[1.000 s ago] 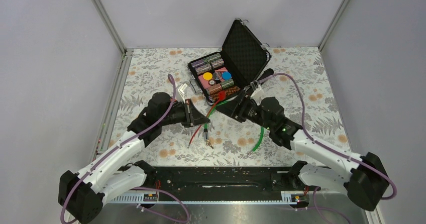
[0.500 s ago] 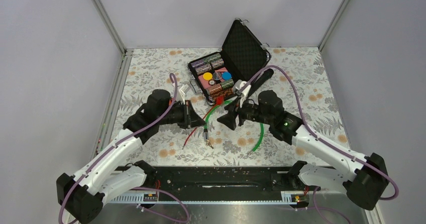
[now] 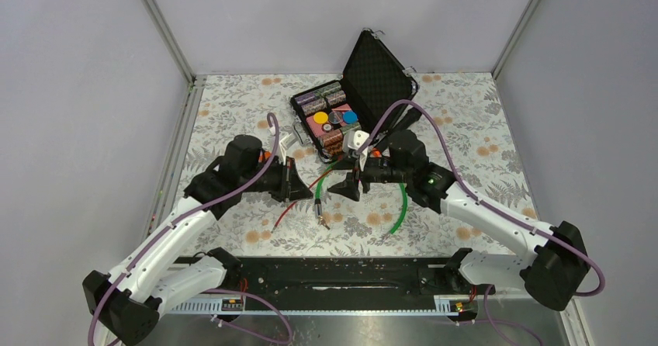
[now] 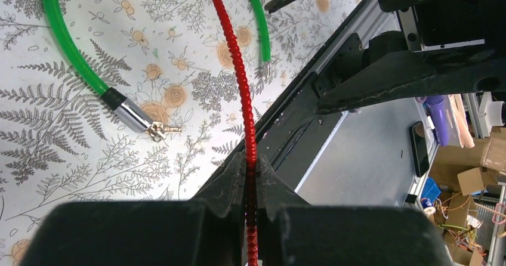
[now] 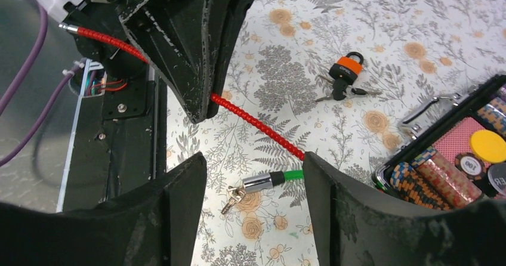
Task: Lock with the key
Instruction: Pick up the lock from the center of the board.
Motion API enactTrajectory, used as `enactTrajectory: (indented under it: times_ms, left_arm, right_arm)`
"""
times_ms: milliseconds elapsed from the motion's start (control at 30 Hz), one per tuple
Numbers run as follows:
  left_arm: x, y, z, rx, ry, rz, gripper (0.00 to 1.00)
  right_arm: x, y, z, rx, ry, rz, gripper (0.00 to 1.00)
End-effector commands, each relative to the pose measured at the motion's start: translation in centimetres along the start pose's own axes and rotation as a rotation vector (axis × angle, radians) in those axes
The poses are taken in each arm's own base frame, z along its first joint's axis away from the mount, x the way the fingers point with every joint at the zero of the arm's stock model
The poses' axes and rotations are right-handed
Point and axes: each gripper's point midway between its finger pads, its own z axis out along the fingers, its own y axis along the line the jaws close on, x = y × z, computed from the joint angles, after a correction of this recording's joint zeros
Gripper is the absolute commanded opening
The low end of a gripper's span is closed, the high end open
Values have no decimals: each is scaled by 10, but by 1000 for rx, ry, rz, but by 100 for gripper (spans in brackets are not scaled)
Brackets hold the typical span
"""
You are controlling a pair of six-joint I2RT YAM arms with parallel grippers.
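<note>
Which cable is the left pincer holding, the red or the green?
The red cable, the ribbed one: it runs through the shut left pincer. The green cable lies free on the table, a small key at its metal end.

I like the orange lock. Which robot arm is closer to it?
Left. The orange lock lies close by the left gripper, whose jaws are shut on the red cable. The right gripper is farther off, on that cable's other side, jaws open.

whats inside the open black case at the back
Rows of striped poker chips fill the case, with a yellow disc and a blue disc lying on top. Dark foam lines the raised lid. Whatever sits beneath the chips is covered.
</note>
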Motion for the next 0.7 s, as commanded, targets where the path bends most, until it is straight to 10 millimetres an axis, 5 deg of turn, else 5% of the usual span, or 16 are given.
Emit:
enactTrajectory:
  times_ms: [0, 300, 667]
  left_arm:
    - [-17, -18, -7, 58, -44, 103, 0]
    - [-9, -23, -7, 108, -10, 130, 0]
    - [-10, -36, -15, 157, -24, 158, 0]
  right_arm:
    - [-18, 5, 7, -77, -47, -92, 65]
    - [-10, 11, 25, -160, 29, -113, 63]
    - [-1, 34, 26, -310, 96, -42, 34]
